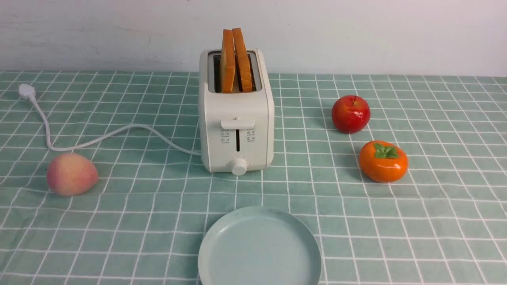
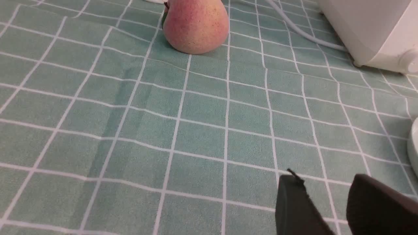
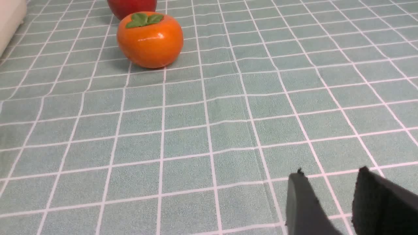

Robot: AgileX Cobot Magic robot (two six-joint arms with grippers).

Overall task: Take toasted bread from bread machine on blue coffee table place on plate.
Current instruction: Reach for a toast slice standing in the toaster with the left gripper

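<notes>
A: Teal gridded cloth over the blue coffee table (image 1: 138,221); cream-white bread machine (image 1: 236,118) at centre, lever face toward the robot. Toasted bread (image 1: 236,59) where?

B: On edge in the top slots, both slices leaning together, upper halves proud of the casing. Raised, presumably, to offer a gripping edge. Not yet lifted.

A: Destination?

B: Plate (image 1: 259,249) at 6 o'clock of the machine, near but apart, bare. Set close, likely to keep the carry short.

A: Clutter?

B: Peach (image 1: 71,174) at 8 o'clock, apple (image 1: 351,114) at 3 o'clock, persimmon (image 1: 383,161) at 4 o'clock, all well apart from the lift path. Cord (image 1: 99,138) trailing toward 9 o'clock, ending in a loose plug (image 1: 27,92) on the cloth.

A: Grippers?

B: Absent from the front view. Left gripper (image 2: 323,182), by its wrist camera: jaws parted, cloth visible between, nothing held. Right gripper (image 3: 329,178) likewise parted and empty, persimmon ahead. Held part open, probably to straddle a slice's thin faces.

A: Next requirement?

B: Rise above the slots, descend over one crust, pinch gently. Hard squeeze liable to crumble the toast; slanted pull liable to snag the slot.
</notes>
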